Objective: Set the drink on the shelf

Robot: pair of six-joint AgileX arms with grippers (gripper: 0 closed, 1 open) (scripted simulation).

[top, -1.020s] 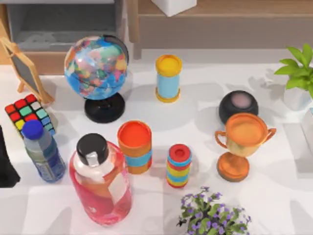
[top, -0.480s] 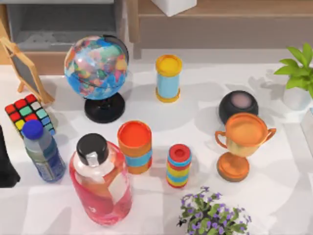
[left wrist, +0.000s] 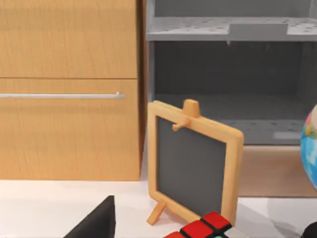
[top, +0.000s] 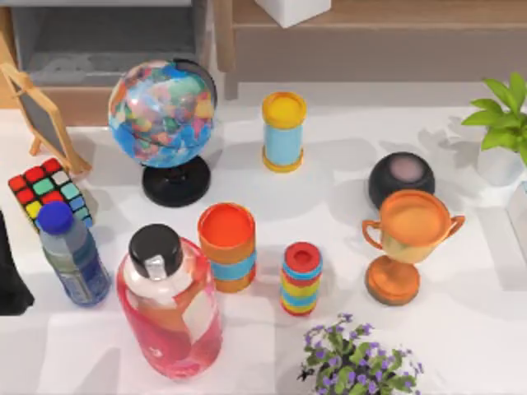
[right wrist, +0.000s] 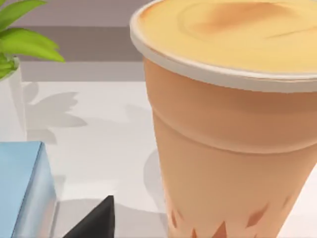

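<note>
The drink (right wrist: 233, 124), a tall orange-tan cup with a cream lid, stands on the white table close in front of my right wrist camera. A dark part of my right gripper (right wrist: 96, 223) shows low in that view, short of the cup and apart from it. The shelf (top: 370, 33), light-brown wood with a long board and an upright post, runs along the table's far edge. My left arm (top: 10, 276) sits dark at the table's left edge, and its gripper (left wrist: 99, 223) faces a small chalkboard easel (left wrist: 193, 163).
On the table stand a globe (top: 160, 111), a blue-capped bottle (top: 72, 255), a big pink bottle (top: 169, 304), two coloured cans (top: 226, 247), a ring stack (top: 301, 278), a trophy (top: 408, 243), a black speaker (top: 401, 177), plants (top: 502, 115) and a puzzle cube (top: 45, 189). A blue box (right wrist: 25, 188) lies near the drink.
</note>
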